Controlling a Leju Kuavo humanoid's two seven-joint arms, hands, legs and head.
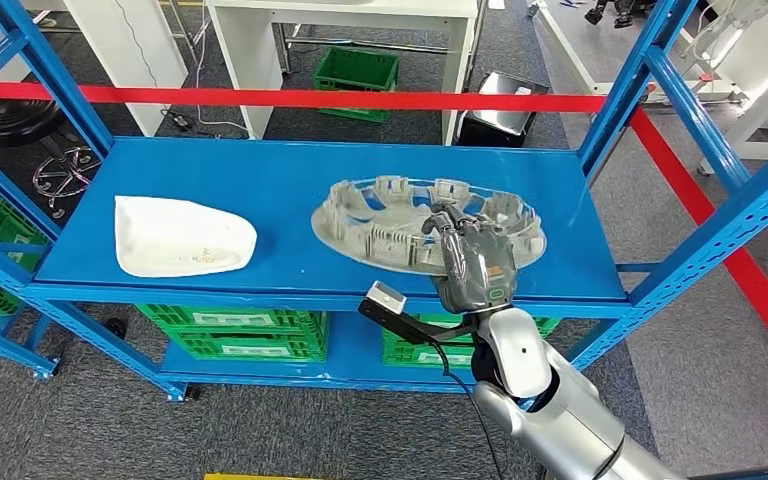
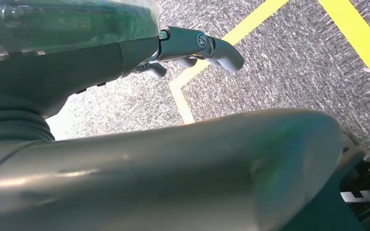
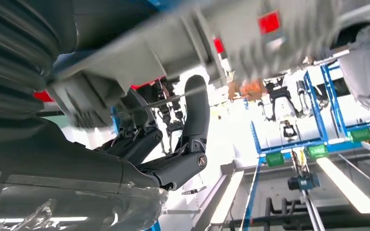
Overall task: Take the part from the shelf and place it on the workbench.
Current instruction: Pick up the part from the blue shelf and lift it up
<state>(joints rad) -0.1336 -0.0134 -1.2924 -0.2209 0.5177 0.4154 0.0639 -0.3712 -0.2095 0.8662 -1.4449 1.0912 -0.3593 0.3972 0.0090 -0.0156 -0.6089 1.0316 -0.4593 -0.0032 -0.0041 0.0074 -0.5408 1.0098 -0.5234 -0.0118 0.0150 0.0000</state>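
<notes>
Two parts are at the blue shelf (image 1: 280, 170): a white shell-shaped part (image 1: 180, 238) on the left and a round grey ribbed part (image 1: 390, 215) on the right. My right hand (image 1: 475, 262) is at the grey part's near rim, its back towards the camera and its fingers (image 1: 450, 220) reaching over the rim. In the right wrist view the dark fingers (image 3: 195, 115) stretch up to the blurred grey part (image 3: 188, 33) and touch it; whether they grip it is unclear. My left hand (image 2: 192, 45) hangs over the floor, holding nothing.
Green crates (image 1: 240, 333) fill the shelf's lower level. Blue uprights (image 1: 650, 80) frame the shelf, with a red band (image 1: 290, 98) across the back. Behind stand a white table (image 1: 260, 40) and another green crate (image 1: 357, 72). Yellow lines (image 2: 347, 29) mark the grey floor.
</notes>
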